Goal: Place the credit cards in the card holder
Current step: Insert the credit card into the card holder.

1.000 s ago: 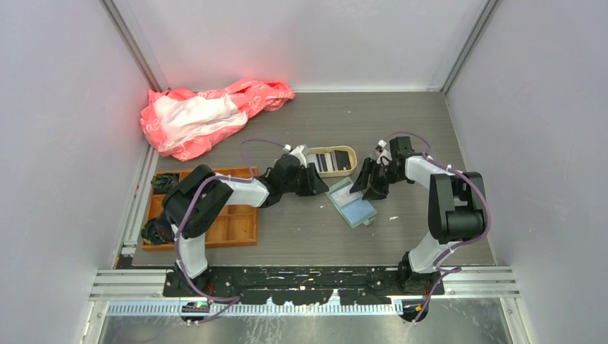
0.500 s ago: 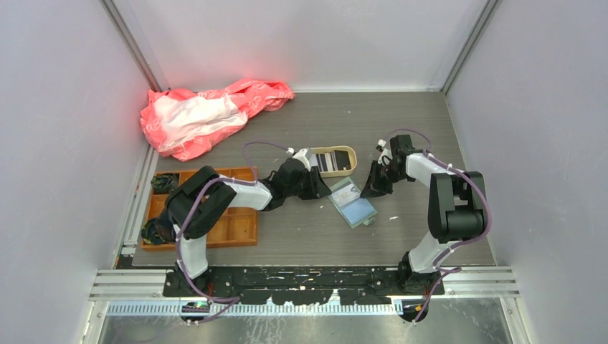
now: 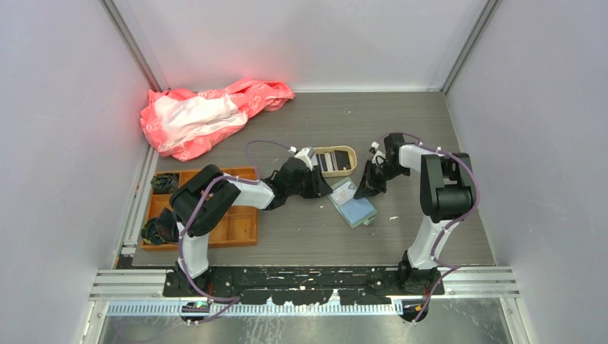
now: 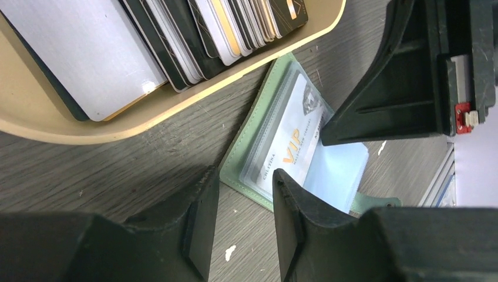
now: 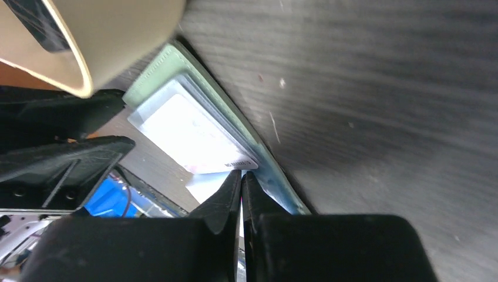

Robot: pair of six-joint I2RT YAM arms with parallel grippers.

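The sage-green card holder (image 3: 353,203) lies open on the table just in front of the beige tray (image 3: 335,149). A white card marked VIP (image 4: 290,141) sits partly inside its clear pocket. My right gripper (image 5: 241,174) is shut, and its tips touch the exposed end of that card (image 5: 194,135). My left gripper (image 4: 245,176) stands open over the card holder's (image 4: 253,126) near corner, gripping nothing. Several more credit cards (image 4: 194,29), dark and pale, stand on edge in the beige tray (image 4: 59,123).
An orange compartment tray (image 3: 229,222) sits at the left, under the left arm. A pink and white plastic bag (image 3: 208,111) lies at the back left. Pale walls close in the table on three sides.
The right gripper has gone from open to shut and dipped slightly, onto the card's end. The left gripper has crept a little right toward the card holder.
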